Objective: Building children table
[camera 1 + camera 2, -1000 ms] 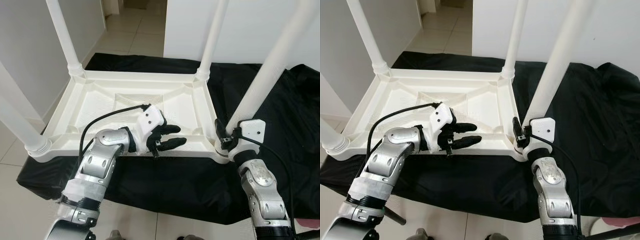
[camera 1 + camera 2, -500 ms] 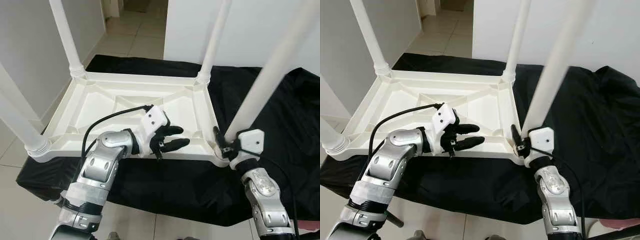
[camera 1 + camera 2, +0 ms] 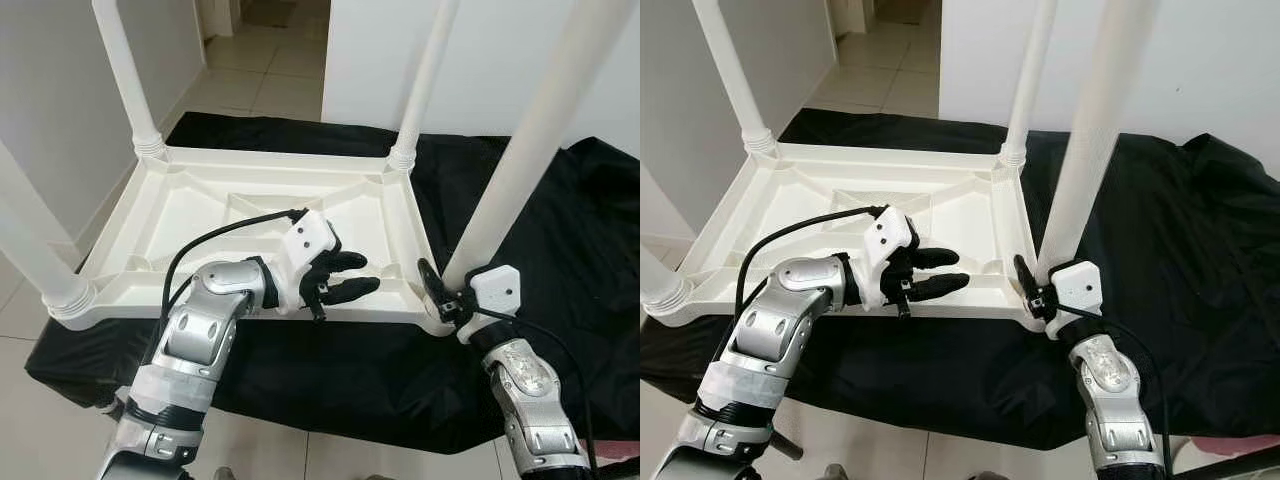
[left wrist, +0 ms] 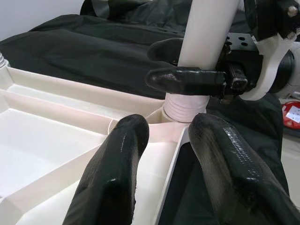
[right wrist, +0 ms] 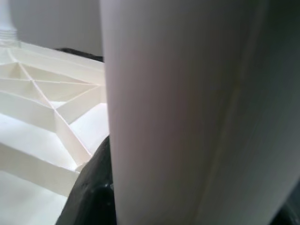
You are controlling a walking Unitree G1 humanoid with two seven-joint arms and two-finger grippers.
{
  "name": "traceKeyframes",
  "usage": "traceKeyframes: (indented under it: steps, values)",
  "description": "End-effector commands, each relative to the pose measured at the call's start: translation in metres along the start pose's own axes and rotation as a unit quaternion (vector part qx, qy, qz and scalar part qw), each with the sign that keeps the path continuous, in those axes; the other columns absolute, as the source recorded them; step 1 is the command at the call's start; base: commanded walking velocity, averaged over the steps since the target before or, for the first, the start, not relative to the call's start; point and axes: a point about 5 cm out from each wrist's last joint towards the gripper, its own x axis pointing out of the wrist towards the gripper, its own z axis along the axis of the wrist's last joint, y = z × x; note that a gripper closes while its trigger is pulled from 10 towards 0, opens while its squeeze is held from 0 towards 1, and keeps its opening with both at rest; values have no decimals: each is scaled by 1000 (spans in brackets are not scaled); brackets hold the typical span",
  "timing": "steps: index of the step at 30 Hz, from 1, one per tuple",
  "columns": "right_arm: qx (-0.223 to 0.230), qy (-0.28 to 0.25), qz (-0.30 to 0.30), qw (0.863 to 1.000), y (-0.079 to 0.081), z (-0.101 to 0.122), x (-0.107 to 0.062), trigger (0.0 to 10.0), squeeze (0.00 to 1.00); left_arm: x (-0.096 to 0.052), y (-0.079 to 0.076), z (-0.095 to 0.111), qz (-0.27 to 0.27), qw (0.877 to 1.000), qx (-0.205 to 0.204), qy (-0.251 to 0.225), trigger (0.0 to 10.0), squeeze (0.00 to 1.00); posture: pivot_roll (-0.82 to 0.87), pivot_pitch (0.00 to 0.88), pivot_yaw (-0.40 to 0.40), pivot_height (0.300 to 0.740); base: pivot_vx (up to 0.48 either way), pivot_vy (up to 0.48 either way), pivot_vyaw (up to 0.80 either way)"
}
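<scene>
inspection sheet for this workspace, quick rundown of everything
surface: black cloth spread over a raised table, tiles beyond it
job's things: white tabletop lying upside down on the cloth; four white legs stand up from its corners, near right leg among them
clutter: small red thing beyond the cloth's edge, too small to identify
hands: left hand open, over the tabletop's near rim, fingers pointing toward the near right leg; right hand shut on the near right leg, just above its ribbed base
cables: black cable arcing from left hand back along its arm; another along the right forearm
surroundings: white walls, tiled hallway behind
</scene>
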Motion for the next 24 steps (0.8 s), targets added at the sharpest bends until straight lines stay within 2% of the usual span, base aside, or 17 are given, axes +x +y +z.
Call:
traceKeyframes:
  steps: [1,3,14,24]
  values:
    - [37,60,17,997,9,-23,-6,10000,0,-3,9,2,93,996,4,2,10000,0,-63,0,-20,740,0,0,0]
    - [57,70,6,996,7,-25,-5,10000,0,-3,9,2,94,996,5,3,10000,0,-63,0,-20,740,0,0,0]
    - [91,100,-14,991,3,-31,-2,10000,0,-3,10,4,93,996,5,5,10000,0,-63,0,-21,740,0,0,0]
    - [103,133,-28,985,0,-35,0,10000,0,-3,10,4,94,996,4,5,10000,0,-63,0,-20,740,0,0,0]
